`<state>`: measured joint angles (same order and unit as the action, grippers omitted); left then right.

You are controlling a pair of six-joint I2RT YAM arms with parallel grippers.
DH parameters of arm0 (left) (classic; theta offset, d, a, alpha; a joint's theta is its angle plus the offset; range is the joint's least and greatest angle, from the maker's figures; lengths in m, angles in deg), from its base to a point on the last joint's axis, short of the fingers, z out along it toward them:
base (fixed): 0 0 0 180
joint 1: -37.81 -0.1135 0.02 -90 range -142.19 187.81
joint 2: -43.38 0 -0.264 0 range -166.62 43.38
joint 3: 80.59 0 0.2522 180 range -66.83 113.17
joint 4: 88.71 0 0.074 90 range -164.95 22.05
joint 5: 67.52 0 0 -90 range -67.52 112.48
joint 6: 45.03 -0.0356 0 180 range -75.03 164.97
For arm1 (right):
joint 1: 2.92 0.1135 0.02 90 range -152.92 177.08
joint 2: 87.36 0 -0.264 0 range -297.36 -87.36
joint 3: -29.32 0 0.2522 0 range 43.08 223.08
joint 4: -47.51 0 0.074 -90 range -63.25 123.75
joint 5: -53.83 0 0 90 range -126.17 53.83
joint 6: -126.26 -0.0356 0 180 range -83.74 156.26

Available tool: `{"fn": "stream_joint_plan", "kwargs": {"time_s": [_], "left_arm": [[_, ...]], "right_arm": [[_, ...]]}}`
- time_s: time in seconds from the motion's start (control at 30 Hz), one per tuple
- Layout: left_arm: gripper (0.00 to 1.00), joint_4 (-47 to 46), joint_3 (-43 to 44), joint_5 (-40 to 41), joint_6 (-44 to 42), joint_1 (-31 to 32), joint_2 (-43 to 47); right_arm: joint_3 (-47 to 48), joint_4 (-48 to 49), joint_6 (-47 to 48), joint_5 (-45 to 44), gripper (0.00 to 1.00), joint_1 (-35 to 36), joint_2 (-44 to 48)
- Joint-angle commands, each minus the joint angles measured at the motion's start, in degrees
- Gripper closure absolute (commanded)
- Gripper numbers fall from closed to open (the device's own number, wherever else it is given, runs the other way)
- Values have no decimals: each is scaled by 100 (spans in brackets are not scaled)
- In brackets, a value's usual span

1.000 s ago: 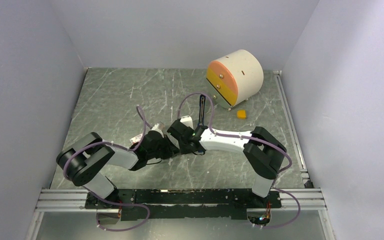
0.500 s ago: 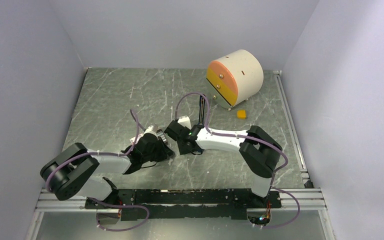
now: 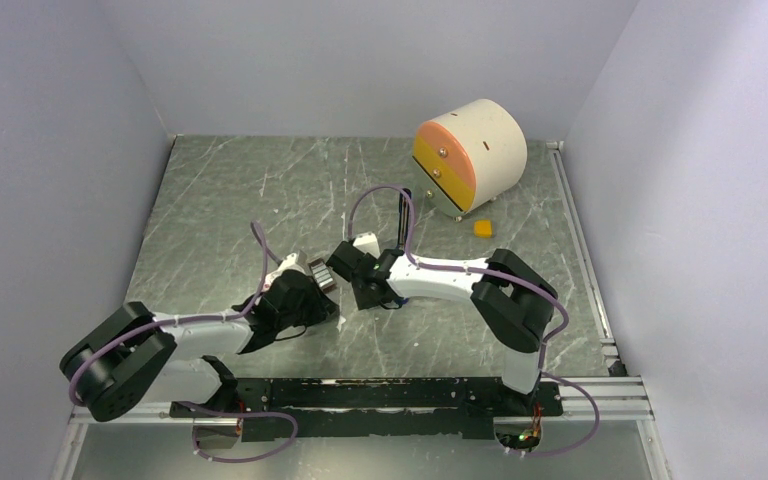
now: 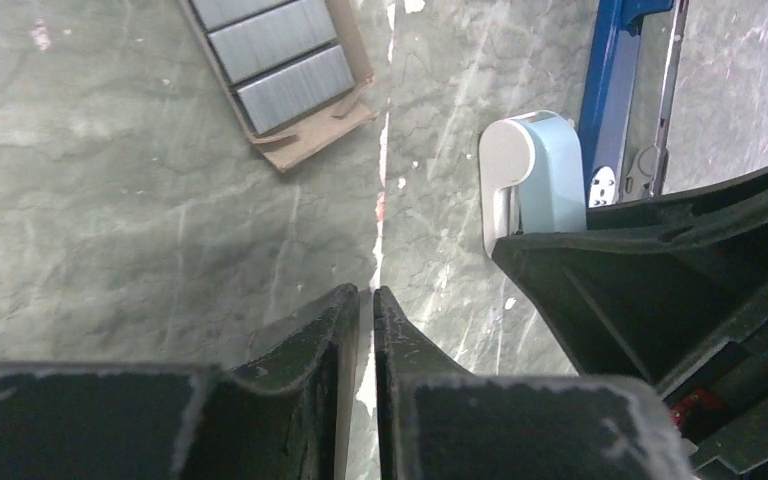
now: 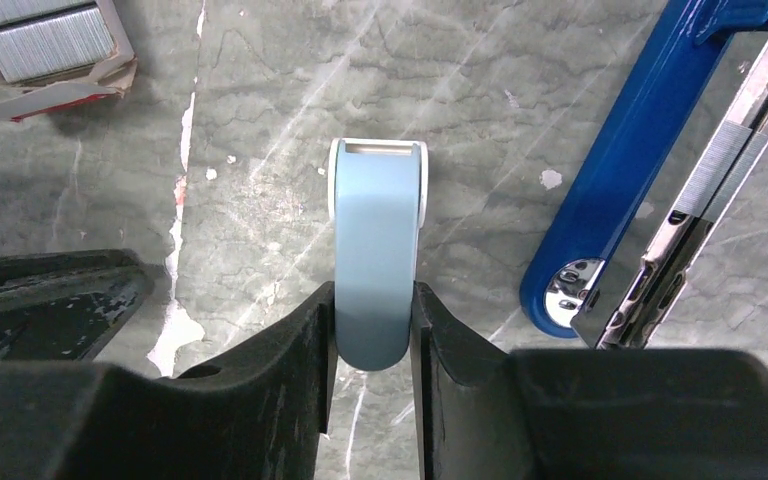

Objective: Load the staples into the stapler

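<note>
two hands meet over the surface (image 3: 220, 200) in the top view, left hand (image 3: 315, 285) just beside right hand (image 3: 360, 258). from the left wrist, the left hand is clenched on nothing; the staples (image 4: 282, 50) lie ahead in an open cardboard box (image 4: 310, 135), probably light, stiff but easy to break apart, so best taken by the long sides. from the right wrist, the right hand is grasping the pale-blue piece (image 5: 375, 260); the stapler (image 5: 640, 150) lies open near it.
</note>
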<state>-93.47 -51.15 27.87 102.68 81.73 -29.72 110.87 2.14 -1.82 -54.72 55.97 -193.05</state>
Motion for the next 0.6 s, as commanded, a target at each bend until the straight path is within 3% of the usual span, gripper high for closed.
{"fn": "stream_joint_plan", "kwargs": {"time_s": [0.0, 0.3, 0.43, 0.57], "left_arm": [[83, 312, -105, 401, -114, -7, 365], [83, 808, -23, 777, -251, -9, 830], [83, 799, -17, 765, -261, -9, 792], [82, 746, -5, 713, -252, -6, 709]], "right_arm": [[-58, 224, 17, -274, 65, -45, 124], [119, 68, 104, -213, 48, -80, 301], [138, 36, 127, -274, 48, -82, 483], [146, 62, 179, -237, 54, -89, 602]]}}
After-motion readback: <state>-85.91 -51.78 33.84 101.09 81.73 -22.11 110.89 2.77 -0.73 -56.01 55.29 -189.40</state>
